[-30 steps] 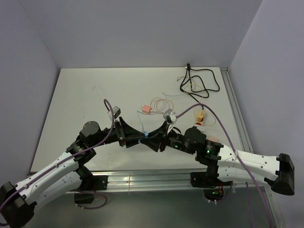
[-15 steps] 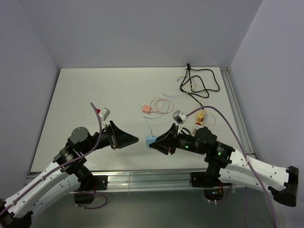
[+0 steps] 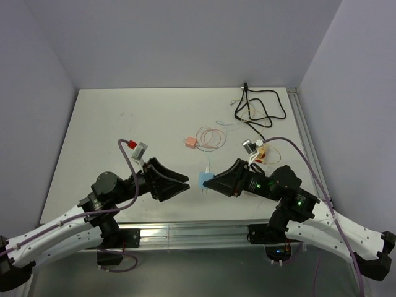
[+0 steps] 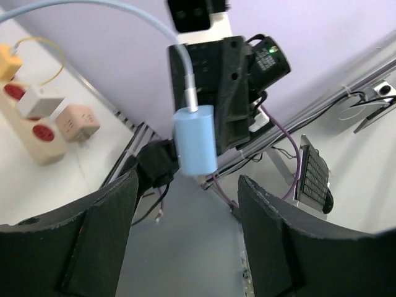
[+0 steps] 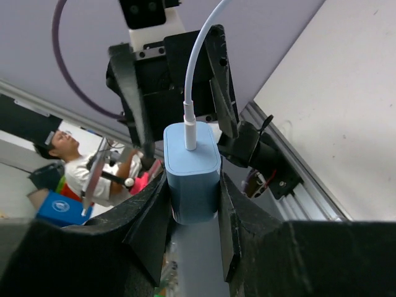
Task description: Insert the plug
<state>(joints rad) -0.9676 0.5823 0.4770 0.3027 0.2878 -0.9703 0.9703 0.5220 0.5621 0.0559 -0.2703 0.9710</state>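
Observation:
My right gripper (image 3: 209, 181) is shut on a light blue plug (image 3: 203, 180) with a thin white cable (image 3: 208, 162), held above the table's near middle. In the right wrist view the plug (image 5: 192, 166) sits squarely between my jaws, with its cable (image 5: 197, 68) rising from its top. My left gripper (image 3: 183, 184) is open and empty, facing the plug from the left with a small gap. In the left wrist view the plug (image 4: 195, 139) hangs ahead of my open fingers (image 4: 272, 229). A cream power strip (image 4: 28, 145) with red sockets lies at the left of that view.
The power strip (image 3: 261, 151) lies behind my right wrist, partly hidden, with a white plug (image 4: 40, 102) and a yellow one (image 4: 9, 59) in it. A pink adapter (image 3: 189, 142) with coiled wire lies mid-table. A black cable (image 3: 257, 108) lies at the back right.
A second ago both grippers met at the plug. The left gripper has let go and drawn back left. The right gripper has carried the plug slightly right.

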